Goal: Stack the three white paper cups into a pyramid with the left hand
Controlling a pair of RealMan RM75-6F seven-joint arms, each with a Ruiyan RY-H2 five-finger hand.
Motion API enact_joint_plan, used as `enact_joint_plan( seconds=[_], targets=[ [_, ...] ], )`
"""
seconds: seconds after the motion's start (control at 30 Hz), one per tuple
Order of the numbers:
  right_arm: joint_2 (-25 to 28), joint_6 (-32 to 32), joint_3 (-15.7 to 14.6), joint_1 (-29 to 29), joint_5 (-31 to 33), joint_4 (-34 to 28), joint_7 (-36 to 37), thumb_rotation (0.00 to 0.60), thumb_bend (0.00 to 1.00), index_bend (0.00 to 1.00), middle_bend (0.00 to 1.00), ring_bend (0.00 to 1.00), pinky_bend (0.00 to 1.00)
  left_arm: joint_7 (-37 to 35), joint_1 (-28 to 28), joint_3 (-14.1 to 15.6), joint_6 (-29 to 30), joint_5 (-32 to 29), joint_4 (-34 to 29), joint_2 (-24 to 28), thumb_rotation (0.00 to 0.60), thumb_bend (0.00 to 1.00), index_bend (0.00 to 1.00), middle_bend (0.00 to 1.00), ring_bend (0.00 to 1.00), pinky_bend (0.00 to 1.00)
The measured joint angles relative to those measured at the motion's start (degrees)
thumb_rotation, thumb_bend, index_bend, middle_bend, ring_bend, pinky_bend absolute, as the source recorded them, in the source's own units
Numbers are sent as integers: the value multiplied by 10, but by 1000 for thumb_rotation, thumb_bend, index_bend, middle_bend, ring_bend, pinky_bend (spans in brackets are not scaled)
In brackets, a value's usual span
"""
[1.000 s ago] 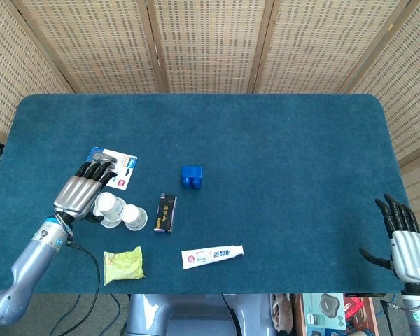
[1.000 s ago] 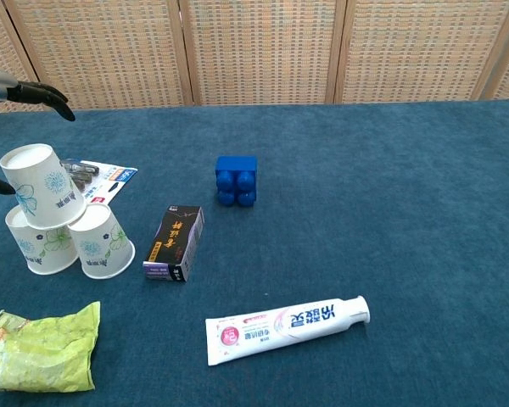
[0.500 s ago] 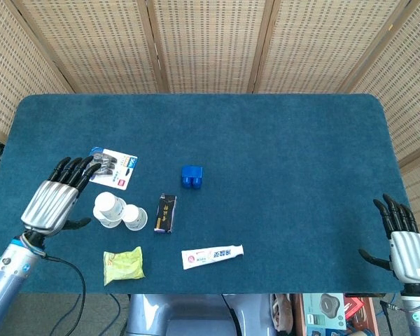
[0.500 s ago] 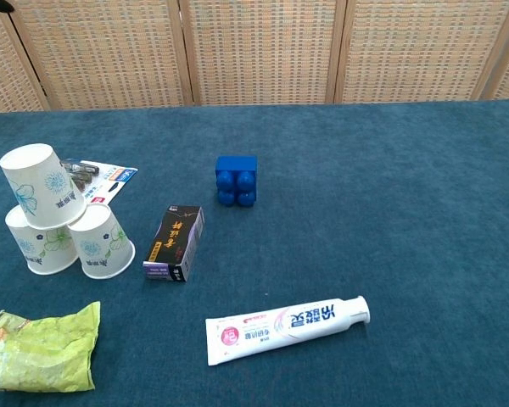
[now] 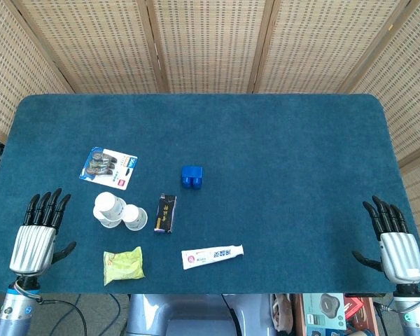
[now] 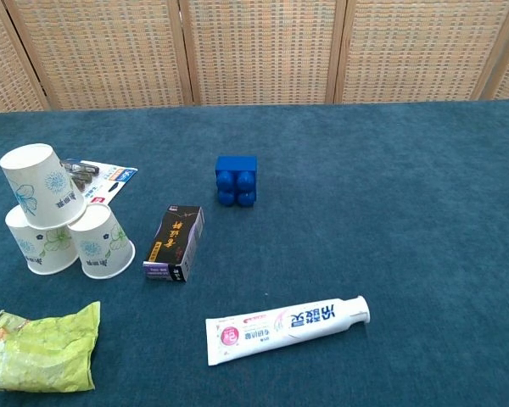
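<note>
The left hand (image 5: 35,238) hangs at the near left edge of the table (image 5: 280,140), fingers spread, holding nothing. The right hand (image 5: 394,241) is likewise spread and empty at the near right edge. Neither shows in the chest view.

The three cups (image 6: 55,225) stand upside down as a pyramid near the table's left side: two side by side and touching, the third on top, tilted a little to the left. They are white with a pale blue-green flower print.

A second ago the left hand was close beside the top cup; half a second ago it was just left of the stack; now it is well apart from it, back toward the robot. The cups have not shifted.

Around the stack lie one battery card (image 6: 102,180) behind, one black box (image 6: 174,243) to the right, one green packet (image 6: 41,349) in front, then one toothpaste tube (image 6: 286,329) and one blue block (image 6: 237,180).
</note>
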Motion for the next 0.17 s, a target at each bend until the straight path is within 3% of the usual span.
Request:
enact_joint_plan(
  seconds=[0.17],
  targets=[
    [-3,-2,-1,2,-1,-3,-12,600,0,0,0,0,0,-3,11,0,-11,1,23,-15,600,156,0,0,0,0]
  ],
)
